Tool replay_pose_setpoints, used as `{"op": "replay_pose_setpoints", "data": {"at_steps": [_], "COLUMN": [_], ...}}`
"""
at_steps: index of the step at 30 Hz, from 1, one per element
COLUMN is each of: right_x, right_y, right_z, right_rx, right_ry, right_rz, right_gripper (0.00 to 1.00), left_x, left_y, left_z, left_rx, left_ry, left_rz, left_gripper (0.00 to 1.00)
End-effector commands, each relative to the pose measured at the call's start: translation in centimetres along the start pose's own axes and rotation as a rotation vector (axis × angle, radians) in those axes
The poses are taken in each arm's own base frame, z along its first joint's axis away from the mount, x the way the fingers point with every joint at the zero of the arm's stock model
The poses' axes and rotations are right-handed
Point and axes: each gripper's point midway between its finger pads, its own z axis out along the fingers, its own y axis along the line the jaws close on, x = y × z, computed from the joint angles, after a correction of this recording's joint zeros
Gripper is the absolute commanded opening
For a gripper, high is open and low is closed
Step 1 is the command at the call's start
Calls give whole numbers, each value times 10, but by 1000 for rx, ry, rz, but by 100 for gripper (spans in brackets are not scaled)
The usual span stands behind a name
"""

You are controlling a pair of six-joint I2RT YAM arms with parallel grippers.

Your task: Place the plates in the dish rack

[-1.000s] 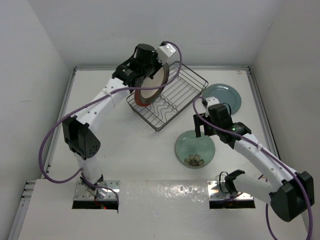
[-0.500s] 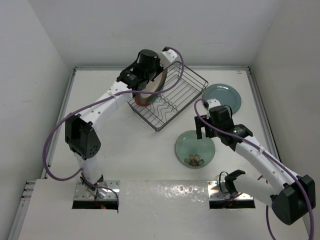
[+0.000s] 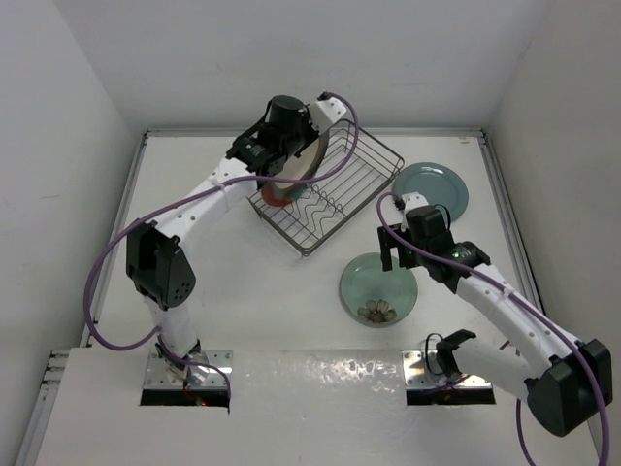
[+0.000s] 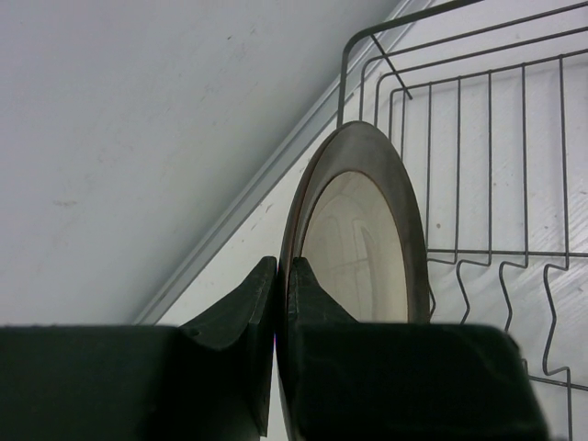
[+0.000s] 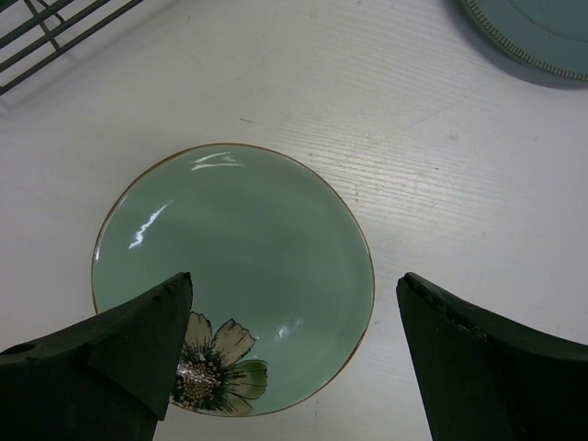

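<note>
My left gripper point(image 3: 294, 148) is shut on the top rim of the cream plate with the dark brown rim point(image 3: 303, 163). It holds the plate on edge at the left end of the dark wire dish rack point(image 3: 335, 206). In the left wrist view the fingertips point(image 4: 266, 276) pinch that plate point(image 4: 354, 243), with the rack point(image 4: 487, 184) behind it. A red edge point(image 3: 275, 191) shows below the plate; I cannot tell what it belongs to. My right gripper point(image 3: 393, 254) is open over the pale green flowered plate point(image 3: 378, 288), also in the right wrist view point(image 5: 239, 257). The grey-teal plate point(image 3: 433, 187) lies flat right of the rack.
The rack sits askew near the back wall, and its corner shows in the right wrist view point(image 5: 55, 28). White walls close in the table on three sides. The grey-teal plate's edge shows at the top right of the right wrist view point(image 5: 542, 32).
My left gripper has lowered the cream plate and stood it more upright in the rack's left end. The right arm has barely moved.
</note>
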Motion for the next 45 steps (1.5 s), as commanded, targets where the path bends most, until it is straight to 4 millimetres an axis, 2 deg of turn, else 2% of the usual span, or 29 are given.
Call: {"op": "replay_pose_setpoints", "data": {"at_steps": [1,9,13,15,18,21,23,26,30,32,35,38,39,42,45], "right_x": [-8,-14,-14,-14,-11,-9,-8,-5,3,14,30,60,63,74,65], "right_y": [2,3,4,4,3,3,4,5,7,9,12,13,11,3,-4], "right_z": [-1,0,1,1,1,1,1,1,6,11,18,31,35,39,36], "right_rx": [-2,-9,-13,-11,-8,-9,-15,-16,-29,-37,-46,-65,-59,-15,27], "right_ry": [-18,-20,-16,-15,-8,-6,-1,4,27,70,129,210,218,264,269], "right_rz": [-8,-21,-22,-25,-26,-23,-18,-8,0,8,36,100,142,153,134], "right_gripper": [91,91,91,91,91,92,92,93,94,95,95,94,94,94,94], "left_x": [-68,-73,-52,-48,-35,-13,-8,-1,17,21,24,28,31,32,25], "left_y": [37,36,25,23,13,-5,-17,-25,-34,-38,-37,-32,-29,-26,-20], "left_z": [-16,-19,-8,-5,5,20,23,28,37,39,40,41,41,39,34], "left_rx": [-89,-92,-86,-90,-64,6,63,98,136,145,137,104,87,68,60], "left_ry": [-218,-224,-176,-173,-151,-115,-114,-102,-58,-43,-28,-5,8,22,18], "left_rz": [-20,13,42,46,60,58,40,2,-29,-48,-76,-93,-94,-105,-120], "left_gripper": [0,0,0,0,0,0,0,0,0,0,15,34,42,52,60]}}
